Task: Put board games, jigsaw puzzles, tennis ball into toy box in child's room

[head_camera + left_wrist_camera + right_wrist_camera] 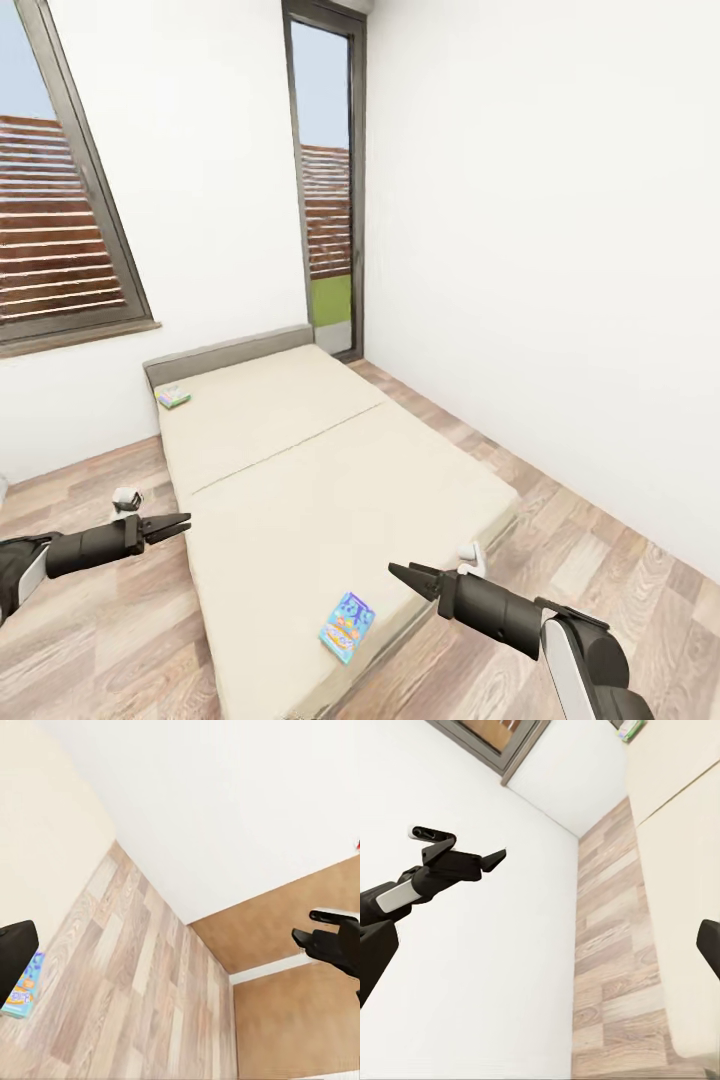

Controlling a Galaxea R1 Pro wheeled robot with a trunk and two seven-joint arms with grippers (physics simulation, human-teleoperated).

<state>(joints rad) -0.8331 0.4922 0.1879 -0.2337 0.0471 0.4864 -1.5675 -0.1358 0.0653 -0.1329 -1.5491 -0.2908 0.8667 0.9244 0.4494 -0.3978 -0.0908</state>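
Cream-coloured, the bed (330, 470) spreads before us, the blue cartoon-printed board game (347, 626) at its near edge, a purple-green one (174, 397) by its headboard, our left gripper (172, 524) and right gripper (412, 577) flanking it, both open and empty.

A home bedroom: a large cream flat mattress bed (330, 480) with grey headboard on wood-plank floor (100, 620), white walls, tall grey-framed windows (325, 180).
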